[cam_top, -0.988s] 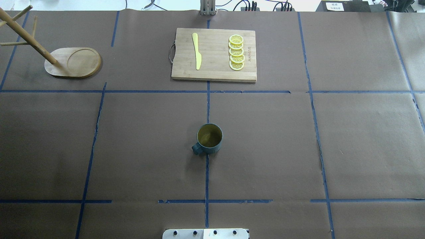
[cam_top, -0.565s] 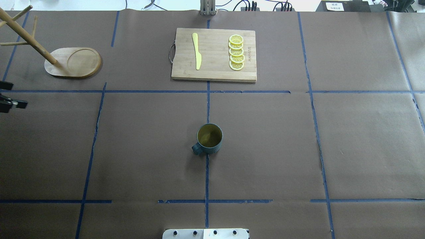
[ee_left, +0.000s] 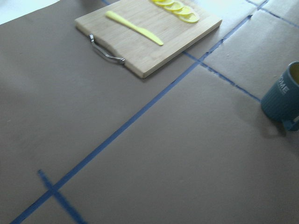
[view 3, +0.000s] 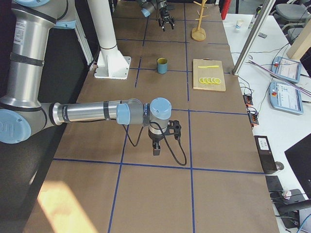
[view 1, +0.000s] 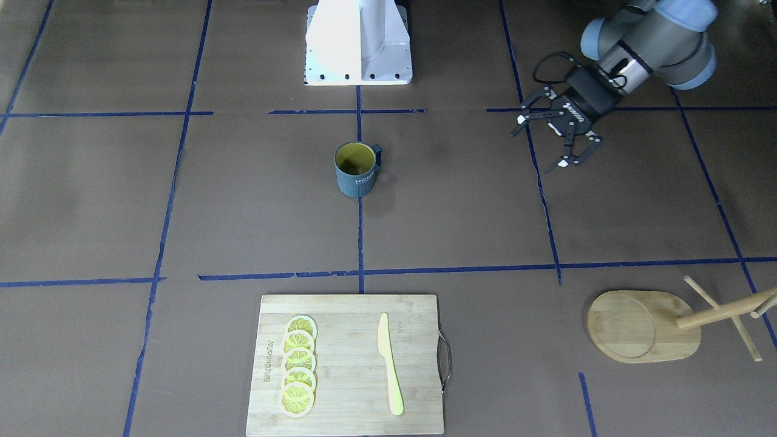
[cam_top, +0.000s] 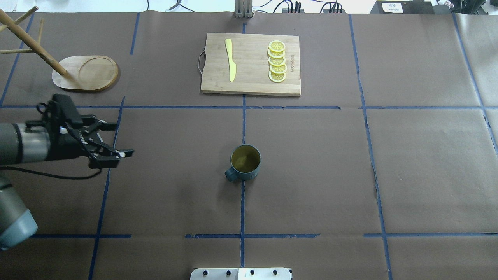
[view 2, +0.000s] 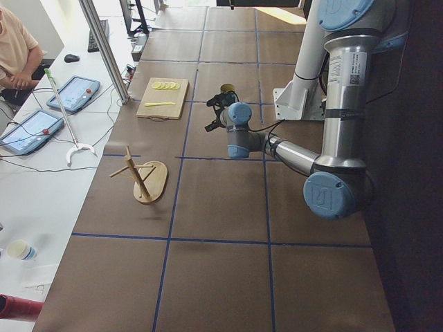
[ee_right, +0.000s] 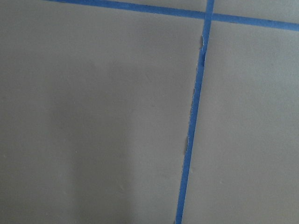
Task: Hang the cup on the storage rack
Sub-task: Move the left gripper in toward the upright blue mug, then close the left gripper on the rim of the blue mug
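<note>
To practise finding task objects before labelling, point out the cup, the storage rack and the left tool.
cup (cam_top: 245,160): overhead view, on its yellow-olive inside.
storage rack (cam_top: 97,72): overhead view, on its flat oval base.
left tool (cam_top: 124,139): overhead view, midway between its open fingertips.

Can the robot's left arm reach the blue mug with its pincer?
Probably yes. The left pincer is open and points toward the mug, and only bare brown table paper lies between them.

Overhead and front views opposed, both steep, sharing the cup (cam_top: 245,162)
</note>
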Tool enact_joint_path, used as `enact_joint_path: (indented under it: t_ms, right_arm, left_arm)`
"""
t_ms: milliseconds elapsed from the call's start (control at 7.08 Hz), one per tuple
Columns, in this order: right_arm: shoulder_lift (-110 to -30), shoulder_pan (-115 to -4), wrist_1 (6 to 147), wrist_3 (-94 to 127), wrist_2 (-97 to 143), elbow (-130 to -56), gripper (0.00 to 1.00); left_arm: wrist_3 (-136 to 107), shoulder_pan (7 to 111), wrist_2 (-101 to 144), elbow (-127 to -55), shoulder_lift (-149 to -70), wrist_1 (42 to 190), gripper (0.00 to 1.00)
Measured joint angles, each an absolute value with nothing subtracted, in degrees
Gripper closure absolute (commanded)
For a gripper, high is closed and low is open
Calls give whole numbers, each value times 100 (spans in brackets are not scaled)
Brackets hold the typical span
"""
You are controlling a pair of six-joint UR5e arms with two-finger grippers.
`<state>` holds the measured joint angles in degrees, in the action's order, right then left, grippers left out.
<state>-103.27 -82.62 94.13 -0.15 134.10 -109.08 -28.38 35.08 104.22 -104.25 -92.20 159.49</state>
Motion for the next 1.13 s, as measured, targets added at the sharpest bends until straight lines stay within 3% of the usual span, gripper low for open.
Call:
enact_joint_path:
  t_ms: [424, 706, 1129]
  right_arm:
    - [-10316, -8262, 9411, -18, 13404, -10902, 0]
    - [-10311, -8262, 9411, -18, 13403, -10899, 0]
    - [-10310, -8262, 9413, -20, 13403, -10892, 0]
  left_arm:
    - [-2830, 1458, 7986, -9900, -10463, 15973, 0]
    - [-2818, 1194, 7385, -9279, -11080, 15968, 0]
    - [-2819, 1221, 7197, -8913, -11357, 15962, 1]
